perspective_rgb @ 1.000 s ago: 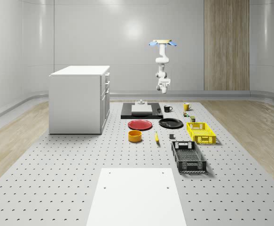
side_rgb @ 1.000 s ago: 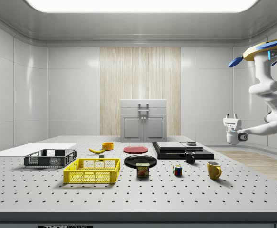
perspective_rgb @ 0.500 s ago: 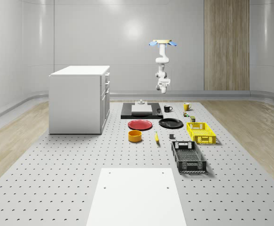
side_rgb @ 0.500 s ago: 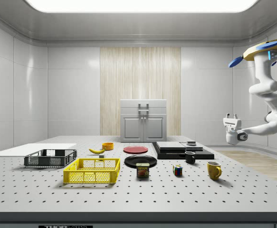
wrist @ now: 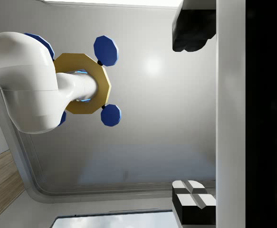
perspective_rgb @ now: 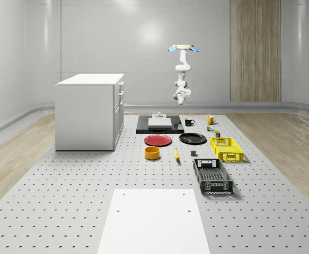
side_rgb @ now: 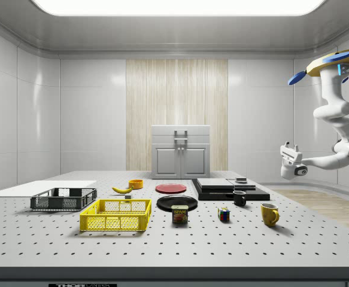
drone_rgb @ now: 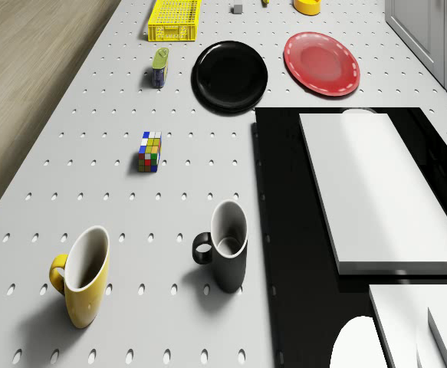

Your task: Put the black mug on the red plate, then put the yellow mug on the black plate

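Observation:
The black mug (perspective_rgb: pixel 189 121) (side_rgb: pixel 240 198) (drone_rgb: pixel 227 245) stands upright on the table beside the black slab. The yellow mug (perspective_rgb: pixel 210 119) (side_rgb: pixel 269 214) (drone_rgb: pixel 83 274) stands a little apart from it. Nearer the table's middle lie the red plate (perspective_rgb: pixel 158 140) (drone_rgb: pixel 321 64) and the black plate (perspective_rgb: pixel 192 138) (drone_rgb: pixel 229 76), side by side and bare. The drone (perspective_rgb: pixel 183 48) (side_rgb: pixel 333 63) hovers high over the table's far end. My gripper (perspective_rgb: pixel 179 95) (side_rgb: pixel 288 147) (wrist: pixel 195 118) hangs in the air above and behind the black mug, tilted upward, open and holding nothing.
A white cabinet (perspective_rgb: pixel 88 111) stands at the whole-scene view's left. The black slab (perspective_rgb: pixel 159 127) carries white blocks. A yellow basket (perspective_rgb: pixel 226 148), black basket (perspective_rgb: pixel 212 174), orange bowl (perspective_rgb: pixel 152 153), banana (perspective_rgb: pixel 176 154), Rubik's cube (drone_rgb: pixel 150 151) and a tin (drone_rgb: pixel 160 67) sit around the plates.
The arm's wrist has turned the gripper upward and lifted it slightly. The drone has held its place and the mugs and plates have not moved.

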Robot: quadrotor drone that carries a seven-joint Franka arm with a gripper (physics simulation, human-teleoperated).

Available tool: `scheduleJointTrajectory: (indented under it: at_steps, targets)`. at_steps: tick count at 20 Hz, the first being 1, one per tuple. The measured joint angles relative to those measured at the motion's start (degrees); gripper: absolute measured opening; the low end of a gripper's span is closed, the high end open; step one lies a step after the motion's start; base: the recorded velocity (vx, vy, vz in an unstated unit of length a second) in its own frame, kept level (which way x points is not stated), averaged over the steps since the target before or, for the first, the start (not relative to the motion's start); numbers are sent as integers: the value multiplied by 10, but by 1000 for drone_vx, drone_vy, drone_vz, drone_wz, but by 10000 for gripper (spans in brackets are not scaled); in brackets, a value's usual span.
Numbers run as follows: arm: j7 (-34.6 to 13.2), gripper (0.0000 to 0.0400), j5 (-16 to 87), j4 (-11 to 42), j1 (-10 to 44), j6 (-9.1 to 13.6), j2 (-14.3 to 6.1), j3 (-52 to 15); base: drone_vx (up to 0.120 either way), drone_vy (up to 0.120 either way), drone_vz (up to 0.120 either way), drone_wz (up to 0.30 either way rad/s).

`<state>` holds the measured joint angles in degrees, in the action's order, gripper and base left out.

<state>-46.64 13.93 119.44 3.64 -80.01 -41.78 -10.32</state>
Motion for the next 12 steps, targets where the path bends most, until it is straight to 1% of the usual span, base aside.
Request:
scheduleJointTrajectory:
  at_steps: [3,6,8,10,12]
  targets:
    - [-13,400,89,22,20,-4,-6,-62,0,0,0,0]
    - [-37,400,221,72,51,-11,-17,-150,0,0,0,0]
    - [-62,400,336,128,80,-16,-30,-222,0,0,0,0]
    - [-98,400,464,199,118,-18,-45,-295,0,0,0,0]
    - [-144,400,595,275,165,-12,-62,-364,0,0,0,0]
